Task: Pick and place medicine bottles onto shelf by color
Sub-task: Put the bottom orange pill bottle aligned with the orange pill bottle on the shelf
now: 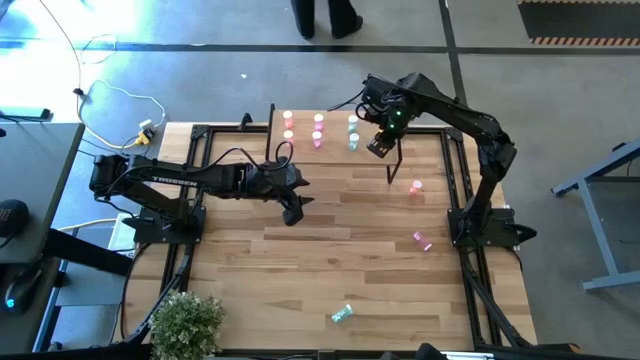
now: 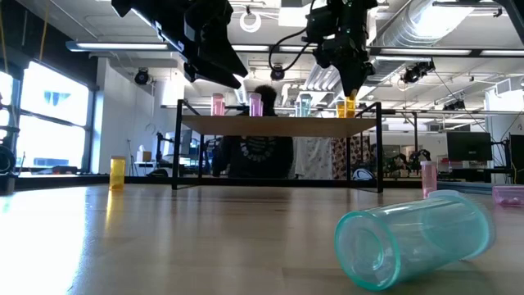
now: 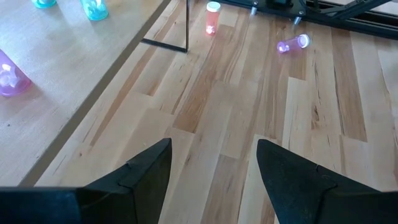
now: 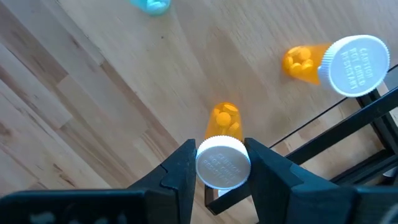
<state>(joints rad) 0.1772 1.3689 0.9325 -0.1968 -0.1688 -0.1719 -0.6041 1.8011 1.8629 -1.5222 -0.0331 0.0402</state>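
Right wrist view, right pincer gripping ribbed-cap orange bottle

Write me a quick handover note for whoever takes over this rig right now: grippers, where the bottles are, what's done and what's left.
Right gripper: shut on an orange bottle by its white cap, over the shelf's right end, beside another orange bottle standing there.
Left gripper: open, empty, above the table in front of the shelf.
Done: pink, teal and orange bottles stand on the shelf.
Left on the table: a pink bottle upright, a pink one lying, a teal one lying at the near edge, an orange one standing in the low view.
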